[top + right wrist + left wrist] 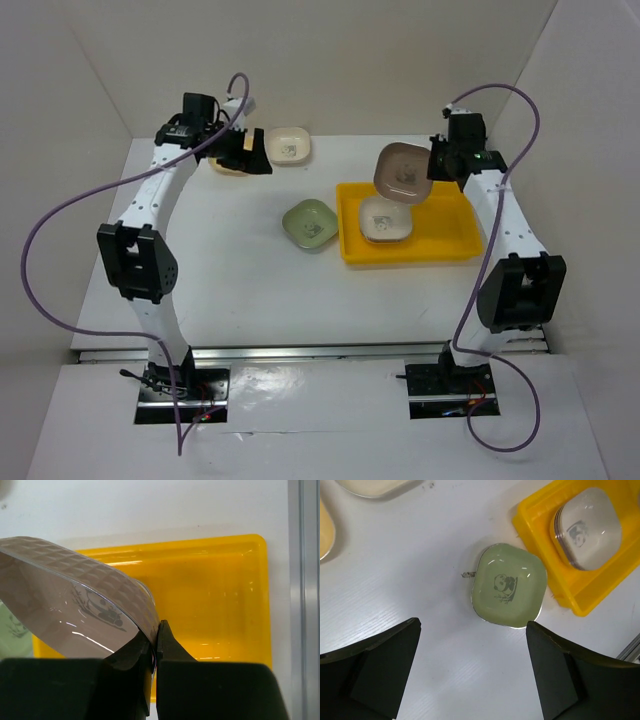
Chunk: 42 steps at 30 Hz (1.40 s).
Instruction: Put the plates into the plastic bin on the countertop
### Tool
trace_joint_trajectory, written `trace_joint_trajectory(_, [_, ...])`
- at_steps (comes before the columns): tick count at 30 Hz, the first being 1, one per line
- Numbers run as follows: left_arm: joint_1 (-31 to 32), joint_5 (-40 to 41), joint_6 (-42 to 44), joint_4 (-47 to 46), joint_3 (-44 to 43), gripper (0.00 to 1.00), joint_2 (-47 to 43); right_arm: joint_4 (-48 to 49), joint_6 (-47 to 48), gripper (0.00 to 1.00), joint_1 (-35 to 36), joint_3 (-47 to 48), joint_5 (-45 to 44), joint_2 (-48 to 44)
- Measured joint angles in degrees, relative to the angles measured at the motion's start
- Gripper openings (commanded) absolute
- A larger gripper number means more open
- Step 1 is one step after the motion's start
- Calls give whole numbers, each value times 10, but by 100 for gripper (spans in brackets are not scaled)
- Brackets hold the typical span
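While the right gripper (154,647) pinches the rim of a tilted brown plate (402,170), I see the plastic bin (455,245) lying straight below it, the plate hanging above the bin's left half, where a pale stack of plates (385,220) already rests. The left gripper (250,152) hangs at the countertop's (230,280) far left beside the cream plate (289,146), jaws spread wide and holding nothing. From the right wrist the held plate hides the stack, and I cannot count its dishes.
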<state>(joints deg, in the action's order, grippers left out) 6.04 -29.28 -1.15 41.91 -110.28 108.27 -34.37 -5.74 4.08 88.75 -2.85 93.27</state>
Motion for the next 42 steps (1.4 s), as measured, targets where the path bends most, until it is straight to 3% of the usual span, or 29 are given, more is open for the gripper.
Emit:
trace_joint_trajectory(5, [26, 1, 28, 1, -1, 100, 66, -26, 47, 0, -23, -28, 50, -8])
trace_joint_trajectory(11, [45, 5, 48, 4, -15, 100, 132, -34, 72, 0, -24, -36, 103, 57])
trace_joint_trajectory(15, [47, 10, 55, 4, -17, 100, 150, -34, 77, 13, -24, -35, 120, 102])
trace_joint_trajectory(18, [47, 11, 56, 3, -17, 100, 154, -38, 84, 67, -24, -23, 132, 118])
trace_joint_trajectory(20, [48, 11, 55, 2, -17, 100, 154, -38, 81, 82, -24, -10, 139, 120])
trace_joint_trajectory(21, [49, 11, 55, 0, -17, 100, 154, -37, 81, 100, -23, 0, 143, 120])
trace_joint_trajectory(38, [105, 58, 52, -53, 2, 86, 217, 48, 40, 100, 15, -21, 189, -2])
trace_joint_trajectory(41, [114, 83, 50, -63, 14, 76, 230, 48, 37, 100, 20, -45, 191, -18])
trace_joint_trajectory(42, [115, 95, 49, -66, 17, 68, 233, 47, 36, 100, 20, -50, 191, -23])
